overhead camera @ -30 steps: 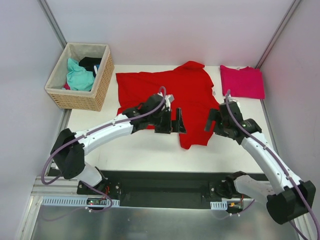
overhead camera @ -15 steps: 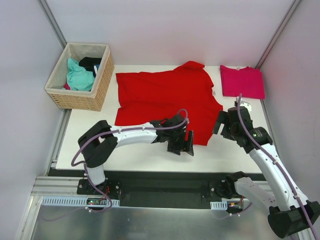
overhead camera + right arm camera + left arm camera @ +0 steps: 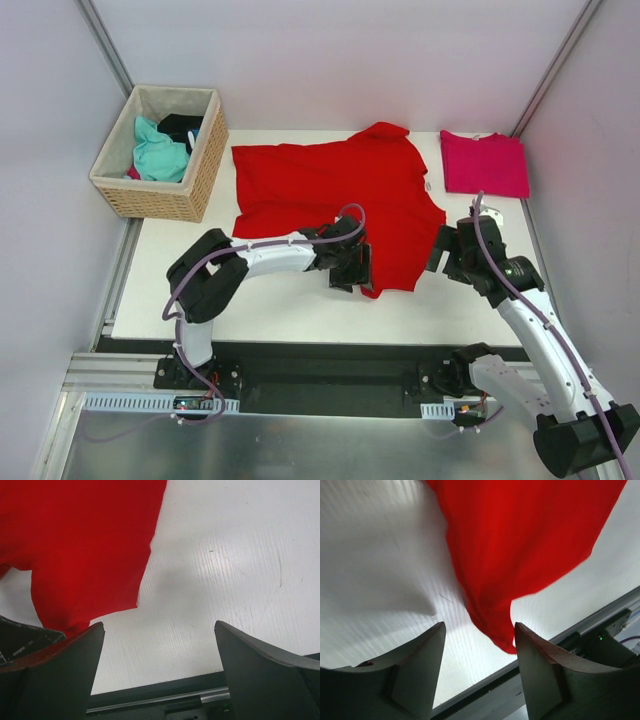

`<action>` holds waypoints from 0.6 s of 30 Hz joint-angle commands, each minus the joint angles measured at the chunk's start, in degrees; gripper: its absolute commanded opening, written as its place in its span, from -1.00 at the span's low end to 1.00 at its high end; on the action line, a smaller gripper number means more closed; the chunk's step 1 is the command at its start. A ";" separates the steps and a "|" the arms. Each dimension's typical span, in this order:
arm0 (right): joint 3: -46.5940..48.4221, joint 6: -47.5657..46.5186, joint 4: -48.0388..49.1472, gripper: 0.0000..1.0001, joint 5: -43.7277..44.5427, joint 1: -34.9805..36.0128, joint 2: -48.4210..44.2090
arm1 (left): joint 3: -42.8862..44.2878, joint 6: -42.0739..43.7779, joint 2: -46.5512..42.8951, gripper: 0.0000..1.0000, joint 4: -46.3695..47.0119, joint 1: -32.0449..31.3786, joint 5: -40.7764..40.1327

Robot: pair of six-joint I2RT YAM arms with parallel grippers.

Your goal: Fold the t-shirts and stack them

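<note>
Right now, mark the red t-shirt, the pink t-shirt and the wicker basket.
red t-shirt (image 3: 330,185): top external view, middle of its body.
pink t-shirt (image 3: 484,163): top external view, centre of the folded cloth.
wicker basket (image 3: 150,198): top external view, its near woven wall.

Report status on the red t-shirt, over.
Left end effector open, straddling corner of red t-shirt. Right end effector open over bare table. Pink t-shirt folded, far right. Path clear.

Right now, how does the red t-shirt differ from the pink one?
The red t-shirt lies spread open, covering far more table than the pink t-shirt, folded into a neat rectangle. The red t-shirt is mid-table; the pink t-shirt sits at the far right corner. The left gripper straddles the red t-shirt's near corner; none is by the pink t-shirt. Both lie on the white table.
</note>
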 commanded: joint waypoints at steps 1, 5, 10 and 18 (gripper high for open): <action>-0.21 -0.93 0.93 0.93 -0.80 -0.55 -0.48 | 4.75 1.61 1.61 0.08 -1.85 1.71 -2.01; -0.82 -0.93 1.20 0.93 -1.15 -0.64 0.23 | 6.51 1.00 3.11 -0.12 -2.03 1.71 -0.43; -1.35 -1.02 1.64 0.93 -1.24 -0.81 0.23 | 7.04 0.64 4.08 -0.31 -2.03 1.44 0.72; -2.14 -1.19 2.42 0.93 -1.68 -0.99 1.11 | 6.69 0.65 2.15 -0.31 -2.03 1.00 2.91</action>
